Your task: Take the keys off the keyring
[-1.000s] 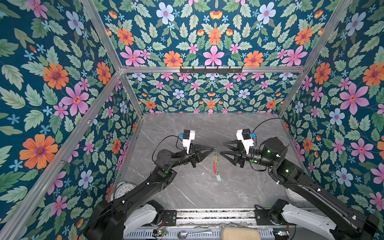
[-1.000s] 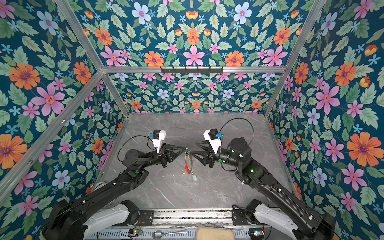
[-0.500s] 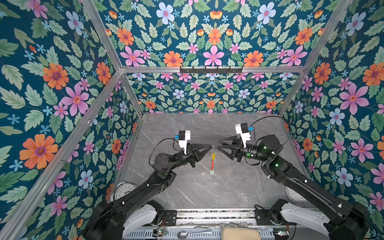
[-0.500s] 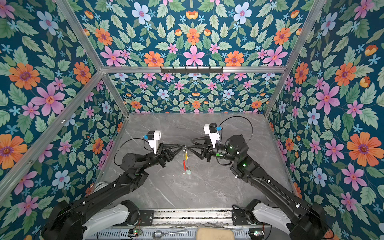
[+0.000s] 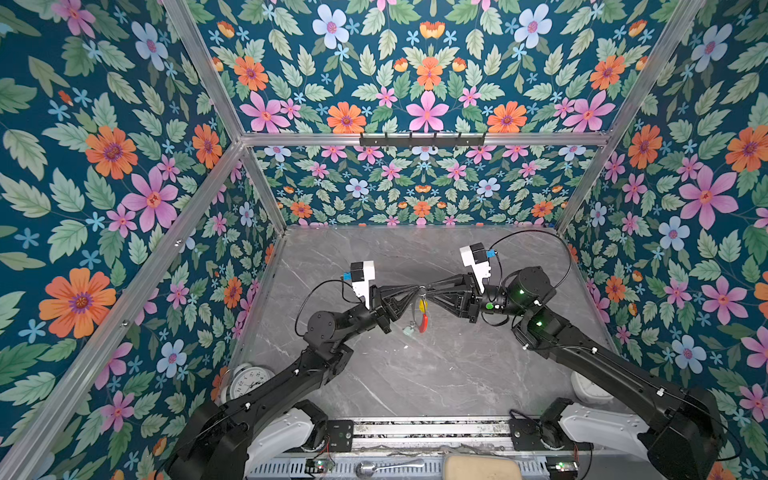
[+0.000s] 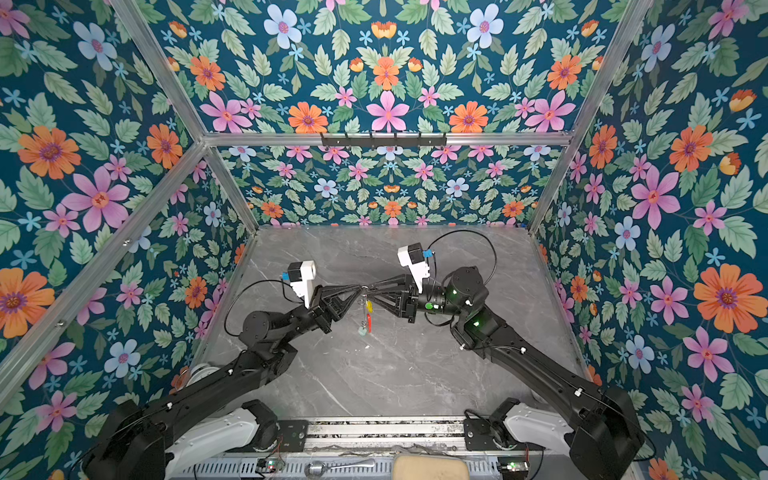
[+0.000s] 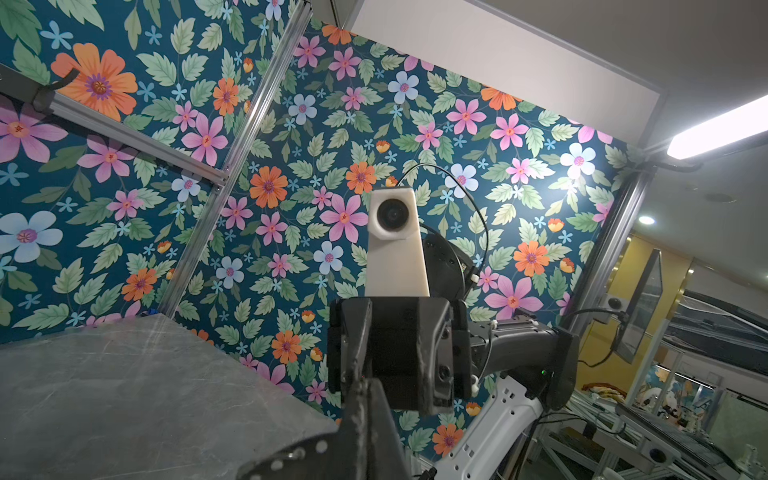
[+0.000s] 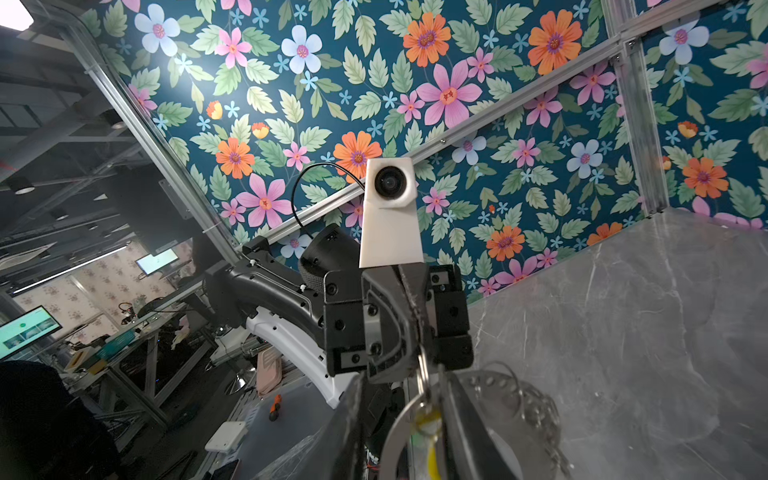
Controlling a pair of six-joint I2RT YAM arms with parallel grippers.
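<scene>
Now both arms meet in mid-air above the table (image 5: 415,374), with the keyring (image 5: 423,323) dangling between their tips.
Left gripper (image 5: 417,287) jaws are clamped on the keyring's top. Right gripper (image 5: 429,286) jaws sit slightly apart around the yellow-tagged key (image 5: 422,306). The mint-tagged key (image 5: 409,330) hangs lowest, beside the red sleeve.

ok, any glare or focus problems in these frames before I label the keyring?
Left wrist view: ceiling light blown out, bright patch on the wallpaper beside it. Right wrist view: keyring and yellow tag close up, soft. Both top views: even light, sharp, keyring small.
</scene>
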